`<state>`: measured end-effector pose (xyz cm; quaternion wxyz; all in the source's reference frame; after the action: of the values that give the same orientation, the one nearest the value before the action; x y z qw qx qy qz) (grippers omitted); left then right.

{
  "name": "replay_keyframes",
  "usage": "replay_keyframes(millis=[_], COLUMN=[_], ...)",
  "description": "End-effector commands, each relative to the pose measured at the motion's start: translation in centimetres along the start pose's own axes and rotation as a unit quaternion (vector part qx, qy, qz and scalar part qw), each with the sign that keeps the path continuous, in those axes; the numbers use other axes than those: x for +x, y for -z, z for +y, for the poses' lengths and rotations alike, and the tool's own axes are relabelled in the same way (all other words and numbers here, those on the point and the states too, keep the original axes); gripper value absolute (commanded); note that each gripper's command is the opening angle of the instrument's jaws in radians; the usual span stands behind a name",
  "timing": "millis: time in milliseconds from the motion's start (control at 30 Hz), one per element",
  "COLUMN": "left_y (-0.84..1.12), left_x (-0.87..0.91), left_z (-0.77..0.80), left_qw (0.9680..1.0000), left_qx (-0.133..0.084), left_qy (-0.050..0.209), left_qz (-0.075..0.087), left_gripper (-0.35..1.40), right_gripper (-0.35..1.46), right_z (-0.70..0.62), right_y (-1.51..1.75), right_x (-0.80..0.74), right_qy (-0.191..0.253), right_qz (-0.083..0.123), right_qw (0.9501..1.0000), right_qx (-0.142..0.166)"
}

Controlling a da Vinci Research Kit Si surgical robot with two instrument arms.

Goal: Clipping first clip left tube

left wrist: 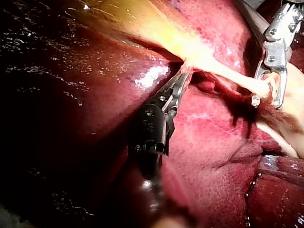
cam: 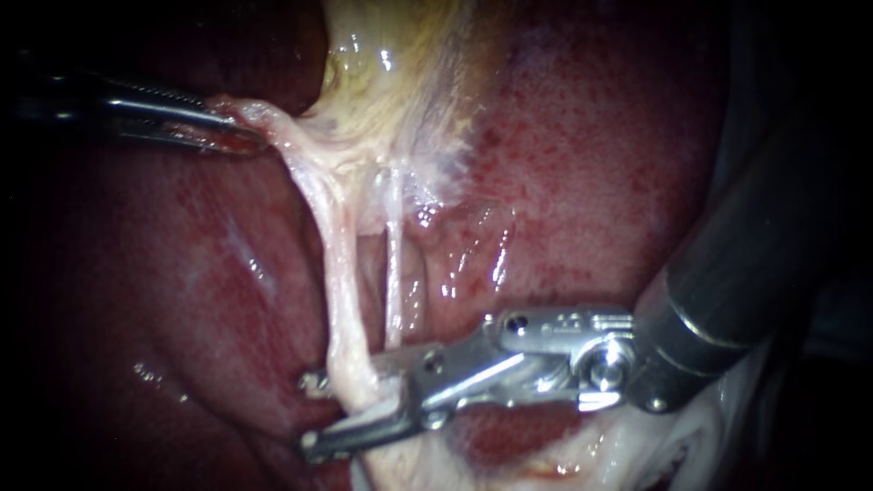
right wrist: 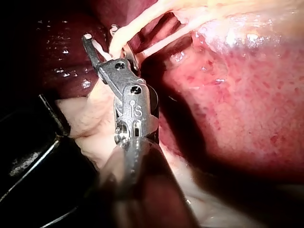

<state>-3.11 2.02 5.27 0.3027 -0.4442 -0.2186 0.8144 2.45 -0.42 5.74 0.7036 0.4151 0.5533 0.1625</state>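
Pale left tube [cam: 338,273], upright, right instrument [cam: 316,414] astride

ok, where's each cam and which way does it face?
Endoscope: close over the liver, facing the gallbladder; left instrument enters left, right instrument right.
Left wrist: on left arm, looks along its shaft to jaws shut on tissue.
Right wrist: on right arm, looks along its shaft to open jaws straddling the left tube.
Shared: all show the right instrument's jaws.
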Motion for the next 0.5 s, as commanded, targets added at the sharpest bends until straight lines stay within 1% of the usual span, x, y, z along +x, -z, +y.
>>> replay_keyframes(millis=[33, 233, 433, 500], left_y=[0.0, 0.0, -0.01, -0.01], left_x=[0.0, 0.0, 0.0, 0.0], left_z=[0.0, 0.0, 0.0, 0.0], left_qw=[1.0, 1.0, 1.0, 1.0], left_qx=[0.0, 0.0, 0.0, 0.0], left_qy=[0.0, 0.0, 0.0, 0.0], left_qz=[0.0, 0.0, 0.0, 0.0], left_gripper=[-0.35, -0.35, -0.35, -0.35], right_gripper=[-0.01, -0.35, -0.35, -0.35], right_z=[0.0, -0.01, -0.01, -0.01], right_y=[0.01, 0.04, 0.07, 0.08], right_x=[0.0, -0.01, -0.03, -0.03], right_qy=[-0.003, -0.036, -0.056, -0.056], right_qz=[-0.001, -0.001, -0.001, -0.002], right_qw=[1.0, 0.9994, 0.9984, 0.9984], right_qx=[0.0, 0.002, 0.002, 0.002])
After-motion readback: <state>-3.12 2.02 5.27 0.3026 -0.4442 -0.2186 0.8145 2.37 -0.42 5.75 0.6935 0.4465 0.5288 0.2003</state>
